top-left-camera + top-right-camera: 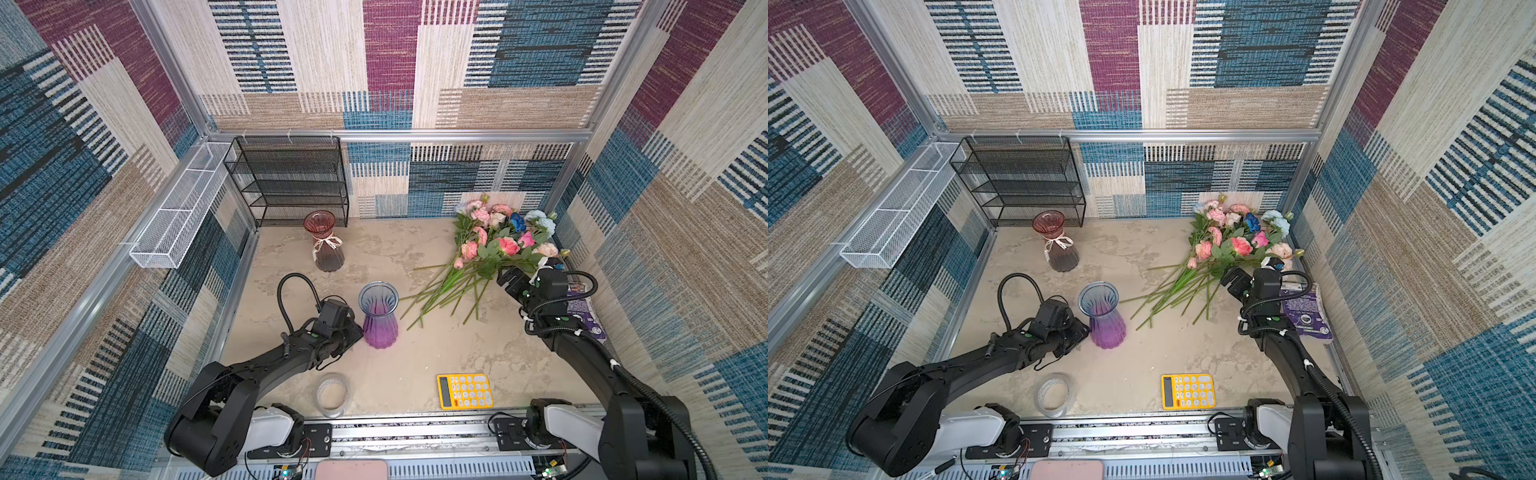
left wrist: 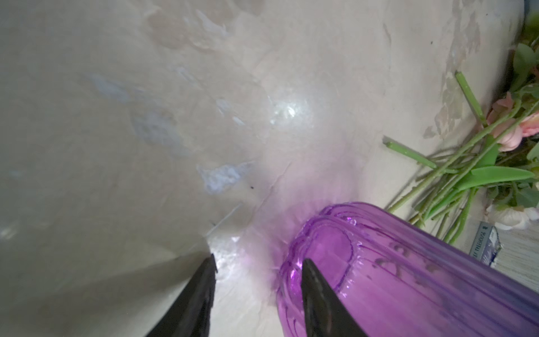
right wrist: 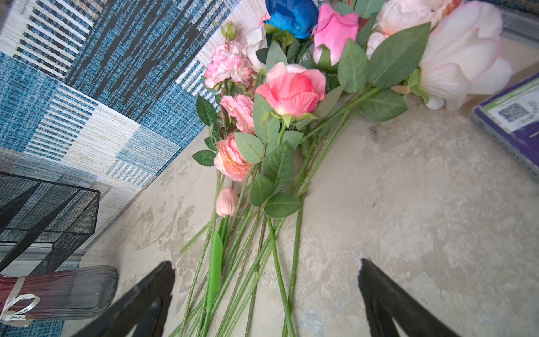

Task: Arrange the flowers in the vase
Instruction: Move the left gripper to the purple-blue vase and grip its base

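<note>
The flowers (image 1: 494,245) (image 1: 1233,245) lie in a loose bunch at the back right of the table, pink, peach, white and blue heads toward the wall, green stems fanned toward the middle. A purple-and-blue glass vase (image 1: 378,316) (image 1: 1102,318) stands upright mid-table. My left gripper (image 1: 355,332) (image 2: 258,262) is low beside the vase's base, open, with bare table between its fingers; one finger (image 2: 315,286) overlaps the vase (image 2: 408,277). My right gripper (image 1: 509,278) (image 3: 267,264) hovers wide open over the stems (image 3: 277,262), holding nothing.
A red-grey vase with a ribbon (image 1: 326,241) stands near the black mesh shelf (image 1: 291,183). A white mesh basket (image 1: 183,208) hangs on the left wall. A tape roll (image 1: 332,395) and yellow calculator (image 1: 464,390) lie near the front. A purple book (image 1: 586,311) lies by the right arm.
</note>
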Controlling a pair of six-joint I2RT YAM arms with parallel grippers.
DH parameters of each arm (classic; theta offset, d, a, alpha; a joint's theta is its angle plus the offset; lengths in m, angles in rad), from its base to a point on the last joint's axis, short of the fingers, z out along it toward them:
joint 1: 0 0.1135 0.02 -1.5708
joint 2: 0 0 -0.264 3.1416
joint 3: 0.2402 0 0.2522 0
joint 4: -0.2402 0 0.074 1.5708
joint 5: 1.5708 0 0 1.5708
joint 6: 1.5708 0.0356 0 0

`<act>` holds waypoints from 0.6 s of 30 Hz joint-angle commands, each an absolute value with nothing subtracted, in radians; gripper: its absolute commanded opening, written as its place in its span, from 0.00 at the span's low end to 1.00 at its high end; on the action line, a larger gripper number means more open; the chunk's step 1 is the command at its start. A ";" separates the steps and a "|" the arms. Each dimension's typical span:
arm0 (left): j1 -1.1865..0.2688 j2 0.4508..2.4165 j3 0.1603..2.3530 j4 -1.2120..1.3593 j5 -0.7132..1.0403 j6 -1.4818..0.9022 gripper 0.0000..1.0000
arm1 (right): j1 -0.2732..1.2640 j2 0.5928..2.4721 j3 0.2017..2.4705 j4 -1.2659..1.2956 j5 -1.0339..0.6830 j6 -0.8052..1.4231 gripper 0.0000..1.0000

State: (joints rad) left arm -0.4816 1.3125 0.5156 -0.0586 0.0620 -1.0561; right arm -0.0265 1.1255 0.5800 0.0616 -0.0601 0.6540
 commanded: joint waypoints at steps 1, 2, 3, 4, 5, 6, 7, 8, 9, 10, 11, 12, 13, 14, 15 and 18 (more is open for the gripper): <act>-0.512 1.355 0.550 -0.008 0.053 -1.103 0.49 | -0.026 1.121 0.578 0.064 -0.068 0.670 1.00; -0.522 1.368 0.562 -0.009 0.051 -1.105 0.49 | -0.027 1.122 0.579 0.063 -0.069 0.672 1.00; -0.527 1.378 0.569 -0.008 0.048 -1.106 0.49 | -0.027 1.122 0.580 0.062 -0.071 0.671 1.00; -0.529 1.383 0.572 -0.008 0.045 -1.106 0.49 | -0.026 1.122 0.581 0.058 -0.072 0.672 1.00; -0.528 1.382 0.570 -0.012 0.037 -1.110 0.49 | -0.026 1.122 0.584 0.056 -0.077 0.671 1.00; -0.527 1.376 0.566 -0.010 0.033 -1.114 0.49 | -0.025 1.121 0.585 0.054 -0.081 0.670 1.00; -0.528 1.369 0.557 0.001 0.033 -1.115 0.49 | -0.025 1.117 0.584 0.051 -0.087 0.669 1.00; -0.529 1.368 0.556 0.018 0.037 -1.108 0.50 | -0.025 1.116 0.584 0.049 -0.091 0.669 1.00; -0.529 1.373 0.563 0.018 0.045 -1.106 0.50 | -0.026 1.115 0.584 0.049 -0.093 0.669 1.00; -0.529 1.385 0.574 0.020 0.059 -1.106 0.50 | -0.024 1.113 0.582 0.049 -0.095 0.671 1.00; -0.530 1.399 0.581 0.025 0.072 -1.105 0.50 | -0.024 1.111 0.580 0.051 -0.094 0.673 1.00; -0.531 1.409 0.583 0.032 0.079 -1.109 0.49 | -0.024 1.111 0.578 0.054 -0.097 0.676 1.00; -0.530 1.413 0.581 0.031 0.079 -1.112 0.49 | -0.023 1.111 0.579 0.055 -0.102 0.676 1.00; -0.529 1.408 0.579 0.019 0.068 -1.117 0.49 | -0.022 1.113 0.581 0.051 -0.111 0.676 1.00; -0.525 1.394 0.573 0.008 0.053 -1.116 0.49 | -0.020 1.115 0.586 0.047 -0.123 0.675 1.00; -0.493 1.300 0.548 -0.042 -0.005 -1.098 0.52 | -0.002 1.131 0.611 0.036 -0.169 0.652 0.99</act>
State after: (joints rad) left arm -0.5144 1.3544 0.5598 -0.0124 0.0547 -1.0805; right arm -0.0154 1.1233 0.5903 0.0322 -0.1165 0.6682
